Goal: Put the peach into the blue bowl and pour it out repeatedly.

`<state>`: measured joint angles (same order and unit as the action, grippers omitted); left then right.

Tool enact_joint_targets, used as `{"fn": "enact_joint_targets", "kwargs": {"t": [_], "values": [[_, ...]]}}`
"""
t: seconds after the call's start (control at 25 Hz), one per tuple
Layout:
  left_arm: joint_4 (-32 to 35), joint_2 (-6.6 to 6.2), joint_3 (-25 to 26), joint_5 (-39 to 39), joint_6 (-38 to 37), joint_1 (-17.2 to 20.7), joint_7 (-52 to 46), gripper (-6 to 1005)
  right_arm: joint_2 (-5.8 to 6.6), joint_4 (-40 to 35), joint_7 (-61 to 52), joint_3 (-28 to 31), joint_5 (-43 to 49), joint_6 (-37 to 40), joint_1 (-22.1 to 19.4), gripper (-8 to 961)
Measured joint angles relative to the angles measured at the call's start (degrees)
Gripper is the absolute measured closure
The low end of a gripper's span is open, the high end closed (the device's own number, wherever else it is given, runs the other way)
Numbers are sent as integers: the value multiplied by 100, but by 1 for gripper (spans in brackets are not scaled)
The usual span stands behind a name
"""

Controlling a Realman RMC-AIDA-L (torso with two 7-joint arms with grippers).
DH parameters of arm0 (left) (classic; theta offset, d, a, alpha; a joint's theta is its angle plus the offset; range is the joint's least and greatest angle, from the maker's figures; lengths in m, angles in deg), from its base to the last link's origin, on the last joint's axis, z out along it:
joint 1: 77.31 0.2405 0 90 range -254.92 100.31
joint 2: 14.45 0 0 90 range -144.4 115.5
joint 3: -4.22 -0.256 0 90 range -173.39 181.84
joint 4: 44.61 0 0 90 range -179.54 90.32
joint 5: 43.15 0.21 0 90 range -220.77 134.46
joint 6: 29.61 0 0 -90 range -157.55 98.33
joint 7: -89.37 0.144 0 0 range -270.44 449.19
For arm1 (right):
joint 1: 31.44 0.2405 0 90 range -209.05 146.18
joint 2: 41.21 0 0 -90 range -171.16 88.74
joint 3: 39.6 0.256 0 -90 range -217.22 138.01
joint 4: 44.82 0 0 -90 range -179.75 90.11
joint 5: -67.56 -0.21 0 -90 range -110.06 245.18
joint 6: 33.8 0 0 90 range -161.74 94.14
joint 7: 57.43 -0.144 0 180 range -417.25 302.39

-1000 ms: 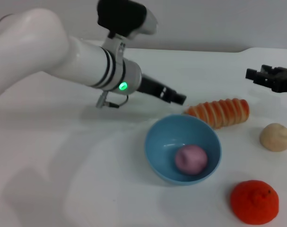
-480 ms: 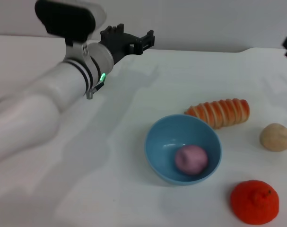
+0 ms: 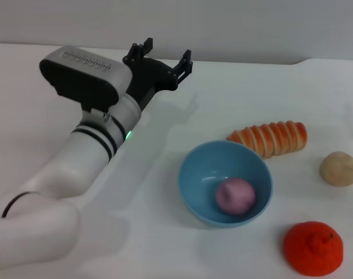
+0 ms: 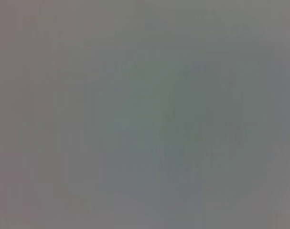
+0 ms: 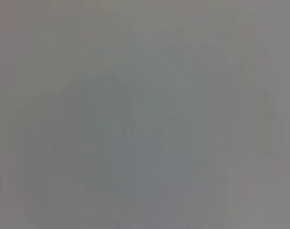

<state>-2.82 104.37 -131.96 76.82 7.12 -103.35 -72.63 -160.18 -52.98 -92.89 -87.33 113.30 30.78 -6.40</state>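
The pink-mauve peach (image 3: 235,196) lies inside the light-blue bowl (image 3: 197,174), which stands upright on the white table right of centre. My left gripper (image 3: 164,53) is raised at the back of the table, well to the left of and behind the bowl, open, its black fingers spread and holding nothing. The right gripper is out of the head view. Both wrist views show only a plain grey field.
A striped orange-and-white bread roll (image 3: 270,138) lies just behind the bowl. A beige round lump (image 3: 339,168) sits to the right, and a bumpy orange-red fruit (image 3: 313,248) near the front right. My left arm (image 3: 83,157) spans the left side of the table.
My left arm has swung up and back away from the bowl toward the rear left. The right gripper has withdrawn past the right edge. Bowl and peach have not moved.
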Motion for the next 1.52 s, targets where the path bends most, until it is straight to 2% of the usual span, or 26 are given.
{"fn": "enact_joint_targets", "kwargs": {"t": [0.36,0.68,1.0,1.52], "values": [[-144,8,-710,0,1139,325,-121,177,-19,310,302,0,-18,-34,-2,338],[-221,18,-854,4,1273,261,-296,176,-30,479,311,18,-41,-43,4,338],[-223,18,-876,1,1300,253,-296,176,-31,605,313,281,-131,-1,-9,338],[-224,17,-971,0,1194,210,-297,176,-30,632,319,282,-136,3,-24,338]]}}
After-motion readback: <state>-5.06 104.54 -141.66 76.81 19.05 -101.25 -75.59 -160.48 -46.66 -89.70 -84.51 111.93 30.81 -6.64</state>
